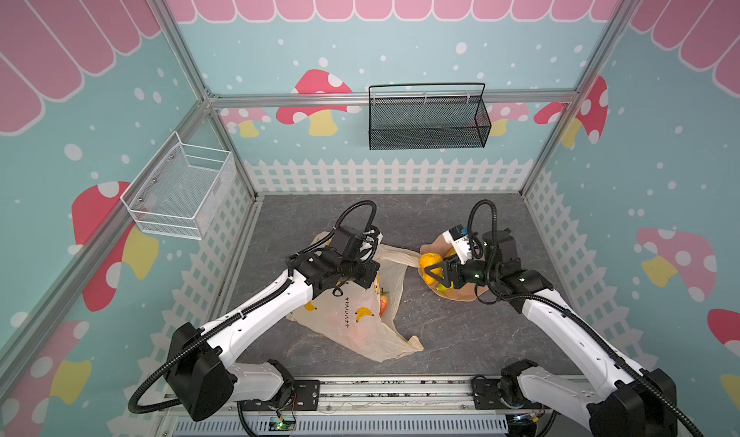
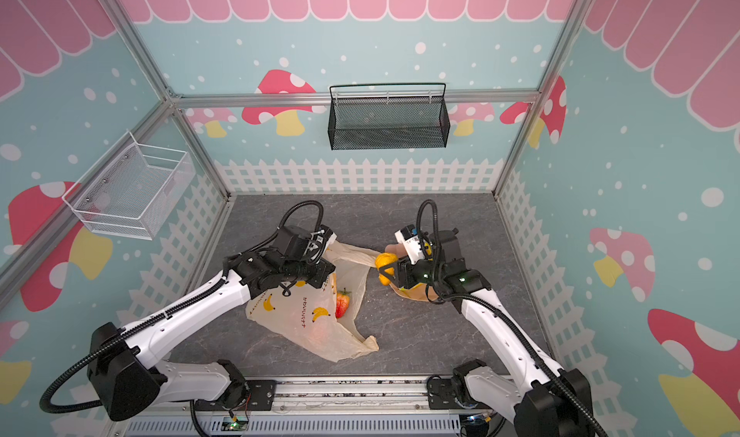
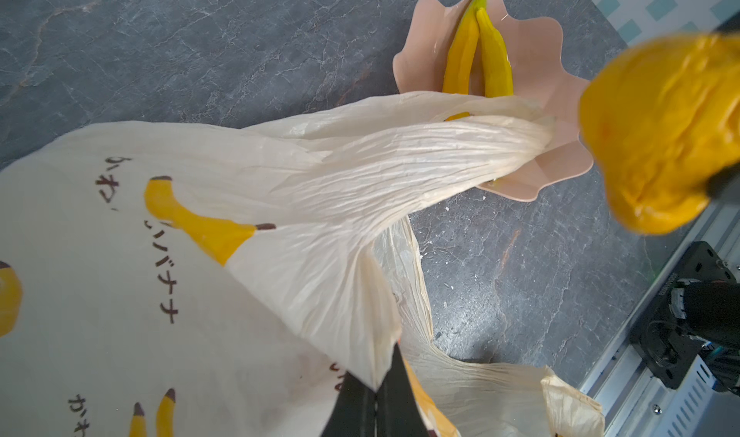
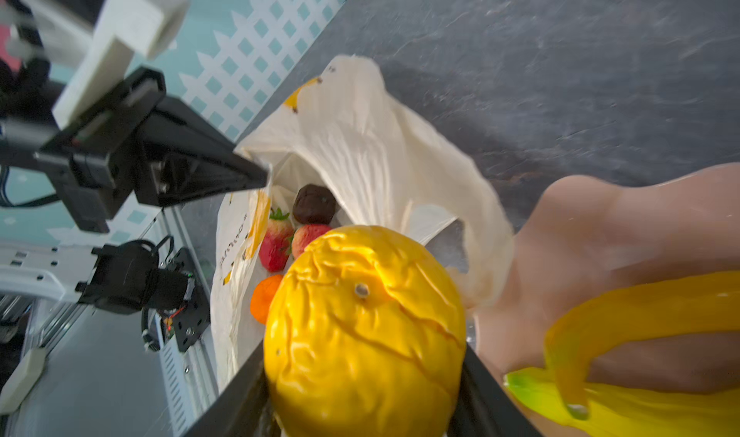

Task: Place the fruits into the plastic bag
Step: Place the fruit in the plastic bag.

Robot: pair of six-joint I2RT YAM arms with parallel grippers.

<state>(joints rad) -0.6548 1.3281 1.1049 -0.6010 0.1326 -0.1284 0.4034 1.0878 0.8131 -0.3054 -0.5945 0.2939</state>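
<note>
One yellow wrinkled fruit (image 4: 364, 327) is held in the right pincer (image 1: 434, 271), whose jaws stand half wide and are pressed on its two flanks. It is carried at the plate's (image 3: 536, 54) rim on the side that faces the plastic bag (image 1: 352, 319). It is raised well off the plate.

Four fruits are seen inside the bag in the right wrist view: two strawberries (image 4: 276, 241), a dark brown round fruit (image 4: 314, 208) and a tangerine (image 4: 264, 299). The bananas (image 3: 476, 50) are left on the plate.

The bag is spread on the surface (image 1: 460, 335) between its middle and its near edge, on the left arm's side. The plate is set toward the right edge. One handle loop (image 3: 440, 150) is stretched across to the plate and laid over its rim.

The left pincer (image 3: 376, 399) is closed flat on the bag's rim. By this the mouth appears to be lifted and kept gaping toward the plate.

From the right pincer the mouth lies toward the left edge and a little toward the near edge, close by. The right wrist view looks straight past the fruit into the opening. The fruit is slightly oval, and its long axis is judged to run roughly along the pincer's reach, so it would be led in end first. The right arm is the nearer one, and a short carry toward the left pincer is judged to be all that is needed. The draped loop may be caught on the way.
</note>
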